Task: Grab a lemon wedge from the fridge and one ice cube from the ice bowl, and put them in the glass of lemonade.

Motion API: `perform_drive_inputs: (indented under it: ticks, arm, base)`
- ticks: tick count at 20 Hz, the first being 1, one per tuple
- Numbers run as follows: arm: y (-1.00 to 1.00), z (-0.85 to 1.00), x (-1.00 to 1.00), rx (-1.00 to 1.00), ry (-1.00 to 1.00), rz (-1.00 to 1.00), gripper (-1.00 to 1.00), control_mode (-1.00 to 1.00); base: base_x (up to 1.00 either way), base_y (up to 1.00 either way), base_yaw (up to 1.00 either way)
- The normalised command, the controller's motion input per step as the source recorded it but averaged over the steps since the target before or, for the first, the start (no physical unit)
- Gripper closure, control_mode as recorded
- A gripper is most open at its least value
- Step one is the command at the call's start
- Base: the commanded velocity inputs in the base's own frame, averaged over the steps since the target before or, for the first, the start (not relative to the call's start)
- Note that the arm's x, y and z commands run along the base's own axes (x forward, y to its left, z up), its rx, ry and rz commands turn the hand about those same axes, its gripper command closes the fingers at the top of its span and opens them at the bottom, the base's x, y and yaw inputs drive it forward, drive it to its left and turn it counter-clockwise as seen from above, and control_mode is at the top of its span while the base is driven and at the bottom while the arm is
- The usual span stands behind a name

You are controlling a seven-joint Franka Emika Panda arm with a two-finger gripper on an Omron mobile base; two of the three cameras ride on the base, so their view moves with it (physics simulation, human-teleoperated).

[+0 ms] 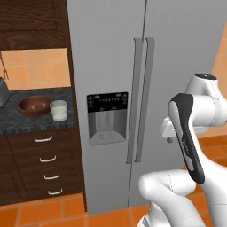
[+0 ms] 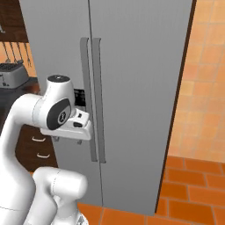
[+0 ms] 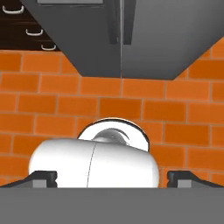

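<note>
The gripper (image 3: pixel 112 177) stands with its jaws at their widest and nothing between them; in the hand view its two dark tips sit far apart at the bottom, and the hand looks down at the orange tiled floor (image 3: pixel 131 109) and the foot of the fridge. In the right base view the hand hangs in front of the fridge doors, near the two handles but not touching them as far as can be told.

The fridge (image 1: pixel 111 53), the largest thing here, is tall, grey and side-by-side, and both doors are shut, the long vertical handles (image 1: pixel 144 97) meeting at the middle seam. A black dispenser panel (image 1: pixel 107 117) is set in its left door. Since the doors are closed, the lemon wedge cannot be seen; it is presumably inside.

Left of the fridge, a dark counter (image 1: pixel 26 122) runs over wooden drawers (image 1: pixel 46 164). On it the ice bowl (image 1: pixel 34 106), shallow and reddish-brown, sits just beside the glass of lemonade (image 1: pixel 58 111), perhaps touching. Whether ice lies in the bowl is too small to tell. The glass holds pale whitish liquid and nothing else visible.

By my reading the task has barely begun: no door opened, no wedge or ice cube taken, nothing added to the glass. Opening the fridge looks like the step in hand.
</note>
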Motion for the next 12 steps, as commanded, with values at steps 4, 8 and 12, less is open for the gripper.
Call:
perform_drive_inputs:
  ticks: [4, 8, 12]
  arm:
    - [0.3, 0.82, -0.18, -0.03, -0.51, 0.16, -1.0, -1.0]
    - [0.3, 1.0, 0.07, -0.07, -0.53, 0.15, -1.0, -1.0]
    - [0.15, 0.54, 0.68, -0.04, -0.26, 0.0, -1.0, -1.0]
  base:
    - [0.0, 0.0, 0.0]
    - [0.0, 0.0, 0.0]
    - [0.0, 0.0, 0.0]
